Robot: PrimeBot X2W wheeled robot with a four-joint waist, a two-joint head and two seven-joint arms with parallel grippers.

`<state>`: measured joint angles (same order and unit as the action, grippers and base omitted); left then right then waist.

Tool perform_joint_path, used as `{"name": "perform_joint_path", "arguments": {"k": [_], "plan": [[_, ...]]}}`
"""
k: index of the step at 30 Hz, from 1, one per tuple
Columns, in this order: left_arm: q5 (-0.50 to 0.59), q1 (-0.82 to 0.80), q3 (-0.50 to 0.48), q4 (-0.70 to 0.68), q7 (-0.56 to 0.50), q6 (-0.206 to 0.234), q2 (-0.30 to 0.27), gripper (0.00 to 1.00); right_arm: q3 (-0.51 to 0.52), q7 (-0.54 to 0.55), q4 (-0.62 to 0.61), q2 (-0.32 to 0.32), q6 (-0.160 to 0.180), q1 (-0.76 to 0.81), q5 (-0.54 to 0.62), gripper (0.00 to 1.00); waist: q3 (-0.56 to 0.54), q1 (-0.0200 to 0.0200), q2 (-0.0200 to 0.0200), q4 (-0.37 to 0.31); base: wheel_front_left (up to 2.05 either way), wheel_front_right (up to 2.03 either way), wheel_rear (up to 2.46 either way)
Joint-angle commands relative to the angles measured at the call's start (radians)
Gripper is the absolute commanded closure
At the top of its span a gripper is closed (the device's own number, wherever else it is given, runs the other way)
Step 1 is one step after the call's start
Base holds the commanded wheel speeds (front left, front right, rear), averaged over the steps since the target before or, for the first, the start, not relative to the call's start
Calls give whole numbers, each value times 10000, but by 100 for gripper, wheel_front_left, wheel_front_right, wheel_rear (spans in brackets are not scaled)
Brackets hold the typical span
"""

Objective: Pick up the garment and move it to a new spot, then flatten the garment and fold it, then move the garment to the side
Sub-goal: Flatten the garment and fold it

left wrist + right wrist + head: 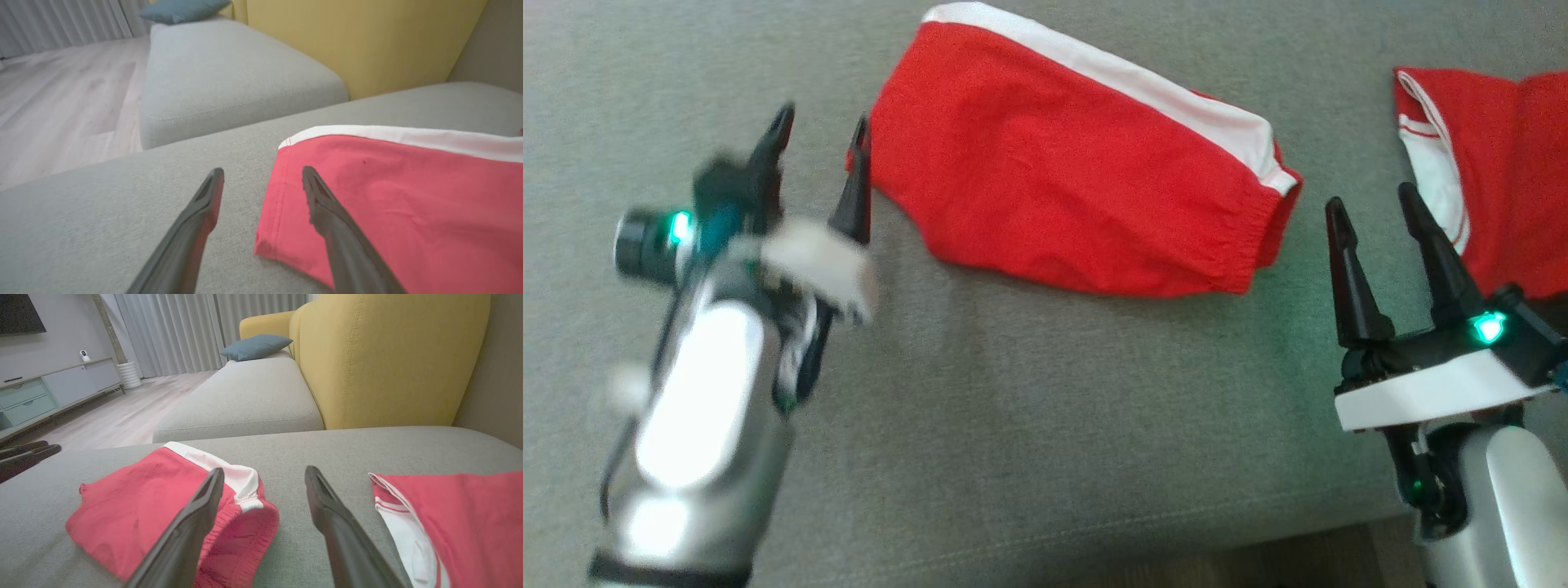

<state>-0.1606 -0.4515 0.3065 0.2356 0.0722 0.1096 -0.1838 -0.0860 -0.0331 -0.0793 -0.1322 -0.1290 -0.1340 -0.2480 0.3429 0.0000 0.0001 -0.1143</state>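
The garment (1070, 180), red shorts with a white side stripe and an elastic waistband, lies folded flat on the grey sofa seat (1054, 408). My left gripper (823, 118) is open at its left hem. In the left wrist view its fingers straddle that hem edge of the garment (388, 204), one finger over the red cloth and one over bare seat, the left gripper (262, 171) holding nothing. My right gripper (1370, 198) stands open just right of the waistband. The right wrist view shows the garment (135, 502) behind the right gripper (264, 471).
A second red and white piece of clothing (1494, 163) lies at the right edge, close to my right gripper. A yellow backrest (388, 363) rises behind the seat, and a blue cushion (257, 346) rests further along. The seat's front edge (1258, 539) is near me.
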Motion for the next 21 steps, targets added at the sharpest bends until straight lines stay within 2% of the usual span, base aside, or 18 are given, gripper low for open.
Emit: {"name": "perform_joint_path", "arguments": {"k": [1, 6, 11, 17, 18, 19, 20, 21], "plan": [[-222, -1213, -124, 518, -993, -436, -216, 0, -285, 46, -234, 70, -17, -296, -112, 0, 195, 0, -1, -284, 0, 0, 0], [-450, -2490, 132, 2331, -2696, -981, -182, 0, -407, -14, -24, 193, -17, -335, -271, 0, 354, 0, -1, -662, 0, 0, 0], [-289, -3207, 280, 3782, -3470, -882, -253, 0, -357, -87, 90, 317, -17, -276, -420, 0, 482, 0, -1, -901, 0, 0, 0], [-355, -3426, 533, 4821, -4388, -1031, -69, 0, -319, -83, 157, 379, -17, -193, -570, 0, 497, 0, -1, -938, 0, 0, 0], [-368, -3455, 593, 4932, -4535, -1088, -32, 16, -317, -77, 170, 385, -17, -189, -593, 0, 495, 0, -1, -925, 0, 0, 0], [-388, -3476, 640, 5010, -4642, -1135, 9, 65, -324, -75, 176, 387, -17, -196, -592, 0, 488, 0, -1, -911, 0, 0, 0], [-386, -3494, 703, 5069, -4733, -1180, 41, 100, -335, -69, 176, 392, -17, -205, -602, 0, 482, 0, -1, -891, 0, 0, 0], [-379, -3504, 761, 5112, -4818, -1202, 72, 100, -336, -59, 177, 396, -17, -213, -608, 0, 475, 0, -1, -867, 0, 0, 0]]}}
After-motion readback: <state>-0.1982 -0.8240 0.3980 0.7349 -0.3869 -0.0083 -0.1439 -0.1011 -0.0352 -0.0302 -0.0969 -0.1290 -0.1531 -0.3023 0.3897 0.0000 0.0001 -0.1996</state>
